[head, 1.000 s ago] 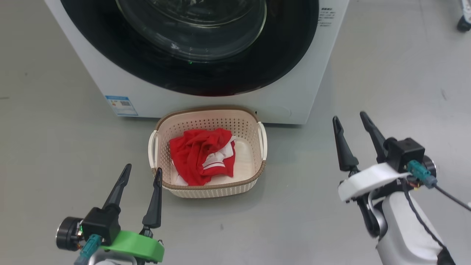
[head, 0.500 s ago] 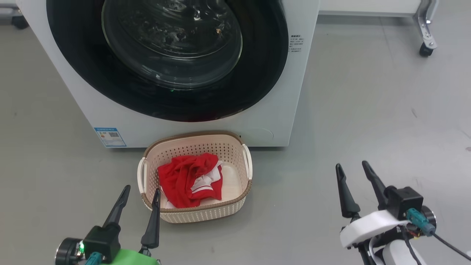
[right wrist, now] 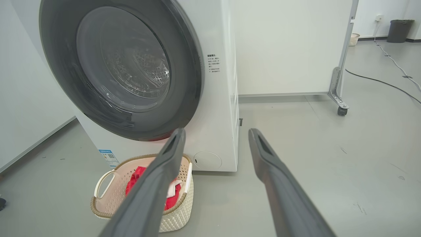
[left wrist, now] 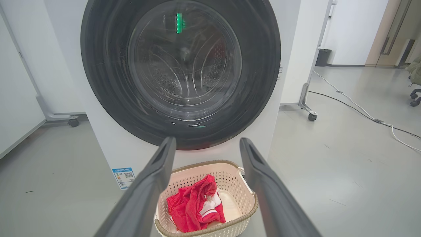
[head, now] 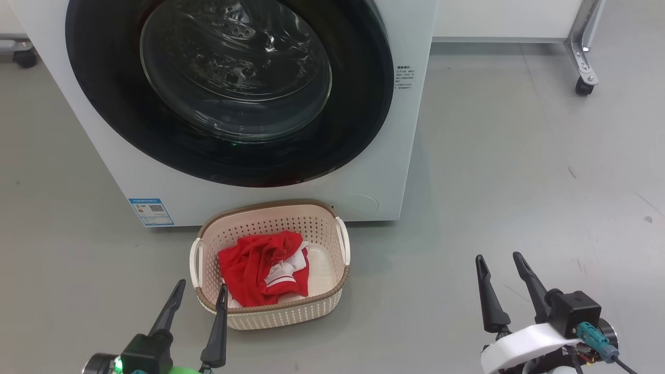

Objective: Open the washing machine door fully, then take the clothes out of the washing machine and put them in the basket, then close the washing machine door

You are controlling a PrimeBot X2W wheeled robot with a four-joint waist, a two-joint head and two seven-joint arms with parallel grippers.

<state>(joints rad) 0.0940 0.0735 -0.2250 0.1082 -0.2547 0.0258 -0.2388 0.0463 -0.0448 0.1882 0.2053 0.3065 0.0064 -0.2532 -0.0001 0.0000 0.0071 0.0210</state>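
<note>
- Head view: the large round glossy black washing machine door with its bulging clear glass window (head: 228,88) lies flush against the big white front-loading washing machine (head: 405,156) and looks shut.
- The small cream perforated plastic basket with a brown woven-look rim (head: 270,203) stands on the grey floor (head: 519,182) at the door's 6 o'clock, just beside the machine's base.
- The bright red soft clothes with white trim (head: 254,267) lie bunched inside the basket, toward its 9 o'clock side.
- Left claw (head: 201,284) hangs at the basket's 7 o'clock, fingers spread and gripping nothing. One fingertip overlaps the rim in this view, and I cannot tell if it touches.
- Right claw (head: 497,256) is well apart at the basket's 4 o'clock, likewise released and empty.
- Handling, as I judge it:
  - The clothes are light, limp and crumpled, so a pinch on a raised fold should lift them, with loose ends trailing.
  - The door is rigid and slick and is best pushed or hooked at its outer rim. No handle can be made out.
  - The basket is light and stiff, best taken by a white handle.
- Against the picture a second ago, the whole scene sits lower and far more of the door shows. That is the head camera moving. The basket, clothes and door keep their places relative to one another, and both claws remain spread.
</note>
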